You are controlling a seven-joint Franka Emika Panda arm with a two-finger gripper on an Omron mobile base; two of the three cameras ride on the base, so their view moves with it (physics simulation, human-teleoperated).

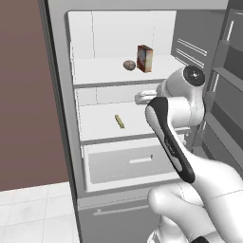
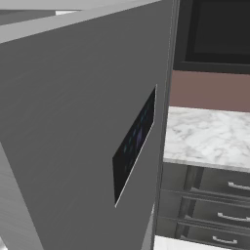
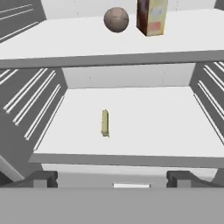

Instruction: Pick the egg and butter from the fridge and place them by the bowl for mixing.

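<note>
Claw [image 3: 112, 180] spread, empty, at frame bottom. Thin yellow-olive butter stick [image 3: 105, 123] lies alone mid-shelf; brownish oval egg [image 3: 116, 19] beside red-brown carton [image 3: 151, 16] above.

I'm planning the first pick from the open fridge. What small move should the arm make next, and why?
Probably ease the open gripper forward and down toward the butter. It lies alone on the lower shelf, almost straight ahead of the hand, while the egg sits higher, beside the carton.
</note>
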